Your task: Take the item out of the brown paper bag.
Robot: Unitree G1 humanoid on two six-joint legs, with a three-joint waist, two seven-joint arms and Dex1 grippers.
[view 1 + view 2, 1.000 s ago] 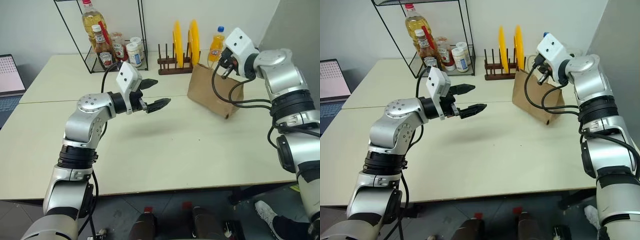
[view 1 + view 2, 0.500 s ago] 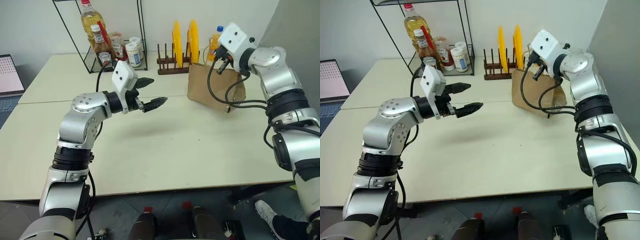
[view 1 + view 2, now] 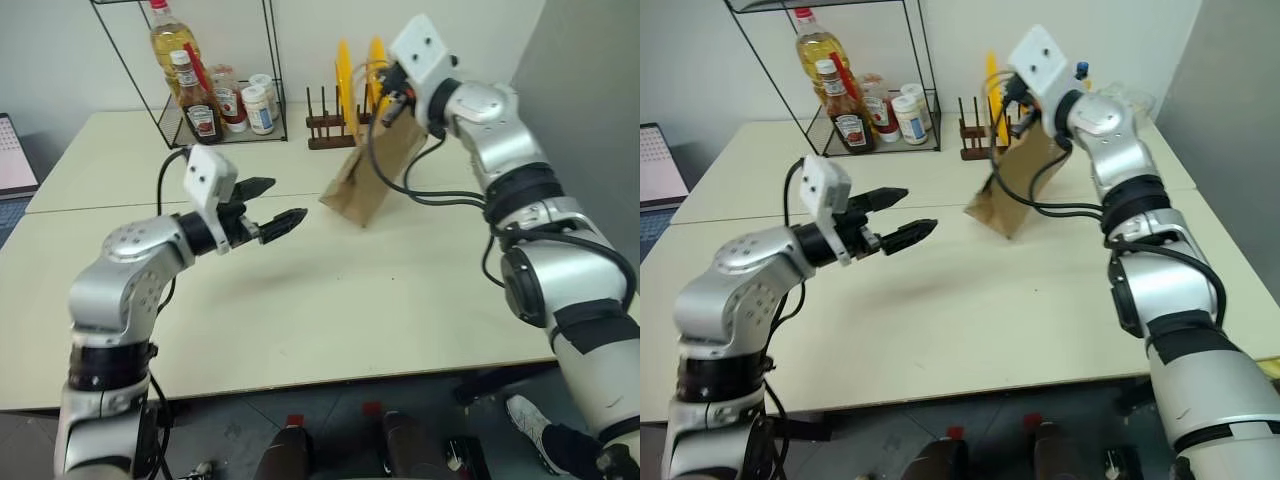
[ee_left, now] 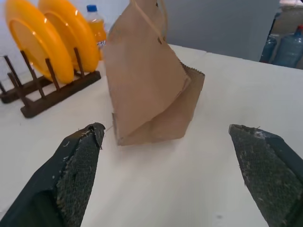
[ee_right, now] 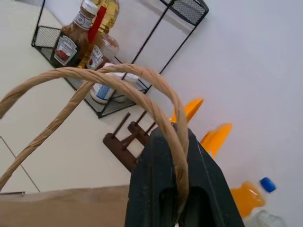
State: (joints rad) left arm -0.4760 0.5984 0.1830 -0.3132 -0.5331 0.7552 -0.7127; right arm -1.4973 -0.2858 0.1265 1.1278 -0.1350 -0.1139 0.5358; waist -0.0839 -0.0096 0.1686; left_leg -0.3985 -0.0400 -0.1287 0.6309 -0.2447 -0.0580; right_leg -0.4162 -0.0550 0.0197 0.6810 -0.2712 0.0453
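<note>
The brown paper bag [image 3: 372,172] is plain creased kraft paper with two thin tan cord handles [image 5: 118,85]; it leans steeply, its upper edge lifted toward the right gripper [image 5: 173,179] and only its bottom edge resting on the cream table [image 3: 400,300], just in front of the wooden plate rack [image 3: 330,128]. The right gripper's two black fingers are pressed together on the cord handles, which loop over them in the right wrist view. The cola bottle cannot be seen; whether it lies inside the bag cannot be told. The left gripper [image 3: 268,205] hangs above the table, well apart from the bag and pointing toward it, its two fingers [image 4: 78,161] spread wide with nothing between them. There is one bag, and one rack with two yellow plates [image 4: 45,40] standing on edge in it. One orange soda bottle [image 4: 97,26] with a blue cap stands behind the bag. In the black wire shelf [image 3: 215,125] at the back stand one tall oil bottle [image 3: 168,40], two ketchup bottles [image 3: 197,105] and two small white jars [image 3: 258,105].
</note>
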